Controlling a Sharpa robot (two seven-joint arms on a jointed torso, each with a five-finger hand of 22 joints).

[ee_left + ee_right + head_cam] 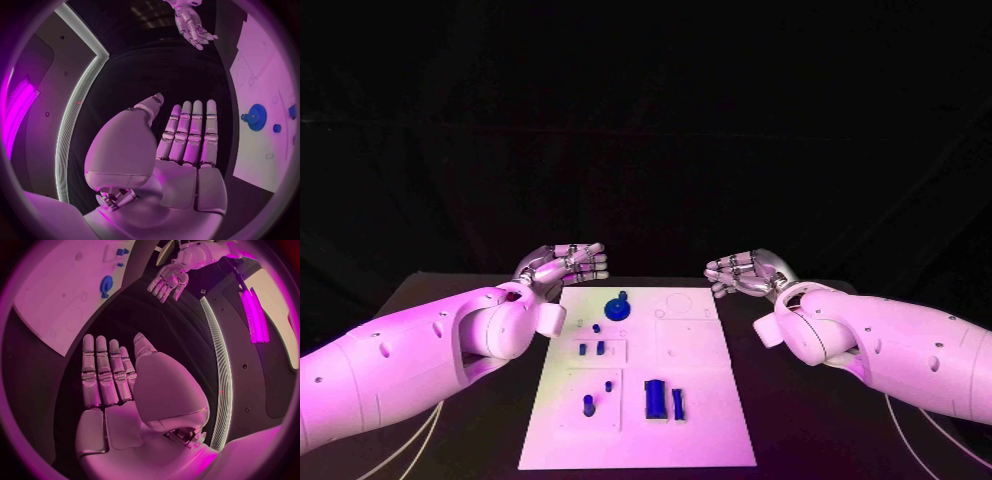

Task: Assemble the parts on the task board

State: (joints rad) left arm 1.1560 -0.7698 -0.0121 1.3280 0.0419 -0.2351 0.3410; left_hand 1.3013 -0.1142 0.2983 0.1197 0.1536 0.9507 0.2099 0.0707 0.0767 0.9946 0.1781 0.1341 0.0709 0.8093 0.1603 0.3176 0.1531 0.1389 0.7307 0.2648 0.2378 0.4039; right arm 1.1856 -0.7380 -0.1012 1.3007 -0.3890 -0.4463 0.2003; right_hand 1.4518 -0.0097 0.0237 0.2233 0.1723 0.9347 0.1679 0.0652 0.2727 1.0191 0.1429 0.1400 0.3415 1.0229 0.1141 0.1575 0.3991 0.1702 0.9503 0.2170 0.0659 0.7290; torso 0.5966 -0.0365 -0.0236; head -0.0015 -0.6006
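Note:
The white task board (711, 400) lies in the middle of the black table. A round blue gear-like part (617, 306) sits near its far end, also visible as the blue gear (255, 117) and blue gear (106, 286). Small blue pieces (590, 349) lie mid-board, and two longer blue blocks (656, 399) stand nearer me. My left hand (568, 264) hovers beside the board's far left corner, fingers straight and apart, holding nothing. My right hand (746, 271) hovers off the far right corner, likewise empty. Left hand (181, 150) and right hand (112, 385) show flat palms.
Black table surface (444, 290) surrounds the board on both sides. Thin pale cables (416, 445) run along the table beside my arms. A round outline (682, 302) marks the board's far right area.

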